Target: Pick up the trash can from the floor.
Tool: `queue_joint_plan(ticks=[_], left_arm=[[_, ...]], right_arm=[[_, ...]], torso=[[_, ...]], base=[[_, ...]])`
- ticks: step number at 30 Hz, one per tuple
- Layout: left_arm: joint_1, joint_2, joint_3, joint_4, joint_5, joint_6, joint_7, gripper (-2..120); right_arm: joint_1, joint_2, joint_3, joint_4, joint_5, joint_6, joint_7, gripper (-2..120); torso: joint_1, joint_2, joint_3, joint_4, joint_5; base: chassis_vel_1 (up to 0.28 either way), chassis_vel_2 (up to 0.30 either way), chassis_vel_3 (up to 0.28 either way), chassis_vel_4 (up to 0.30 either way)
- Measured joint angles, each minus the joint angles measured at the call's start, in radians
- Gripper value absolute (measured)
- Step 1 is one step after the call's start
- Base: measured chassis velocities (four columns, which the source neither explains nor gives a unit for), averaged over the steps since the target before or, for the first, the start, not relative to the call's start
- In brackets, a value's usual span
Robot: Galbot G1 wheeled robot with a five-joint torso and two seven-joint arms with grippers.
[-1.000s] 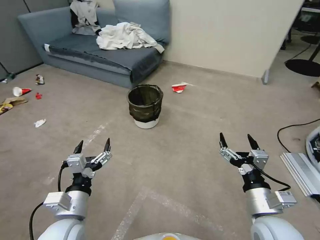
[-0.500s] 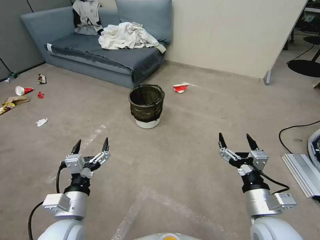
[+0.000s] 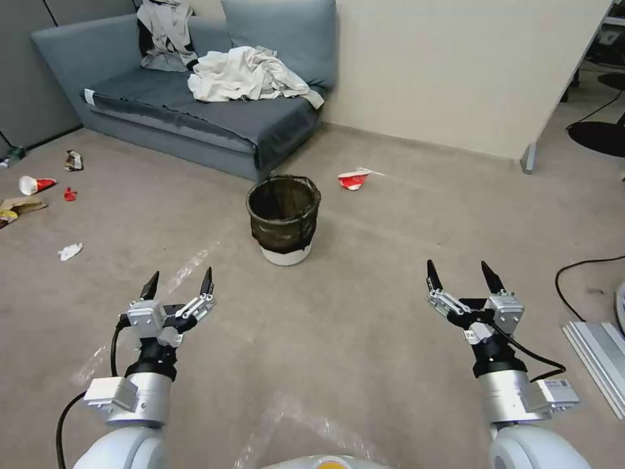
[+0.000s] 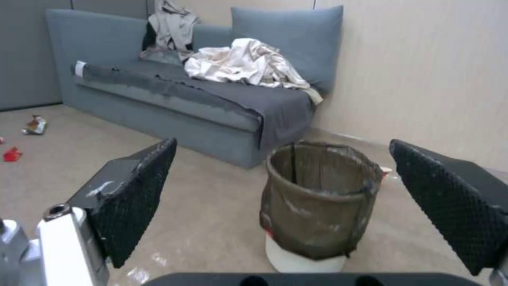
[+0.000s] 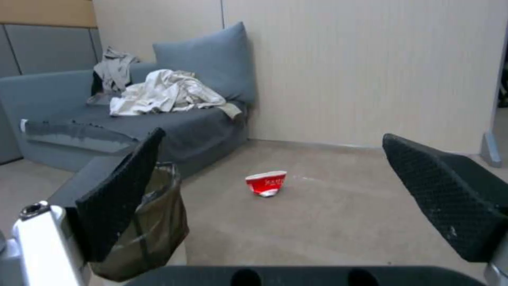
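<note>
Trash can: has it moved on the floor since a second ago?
No. The trash can keeps its spot between the sofa corner and the crushed cup; the whole head view shifted, so the camera moved.

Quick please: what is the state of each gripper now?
Left gripper: open, holding nothing, short of the trash can.
Right gripper: open, holding nothing, above the floor.

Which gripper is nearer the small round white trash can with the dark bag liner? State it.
Left. The left gripper sits short of the trash can, slightly to its left; the right gripper is farther off to its right. Both open, neither touching.
</note>
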Motion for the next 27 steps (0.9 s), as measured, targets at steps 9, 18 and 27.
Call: queue_joint_plan(ticks=[9, 18, 27], left_arm=[[-0.001, -0.001, -0.001, 0.002, 0.000, -0.002, -0.001, 100], [-0.005, 0.000, -0.002, 0.008, -0.001, -0.002, -0.001, 100], [-0.010, 0.003, -0.003, 0.017, -0.003, -0.003, -0.003, 100]], right_arm=[[-0.001, -0.001, -0.001, 0.000, -0.001, 0.002, -0.001, 100], [-0.001, -0.001, -0.003, -0.001, -0.002, 0.004, -0.005, 100], [-0.002, 0.003, -0.004, -0.001, -0.004, 0.004, -0.006, 100]], torso=[[0.000, 0.000, 0.000, 0.0000, -0.0003], [0.000, 0.000, 0.000, 0.0000, -0.0005], [0.000, 0.000, 0.000, -0.0001, -0.0005]], base=[[-0.148, 0.150, 0.145, -0.157], [-0.173, 0.163, 0.160, -0.169], [-0.166, 0.164, 0.176, -0.154]])
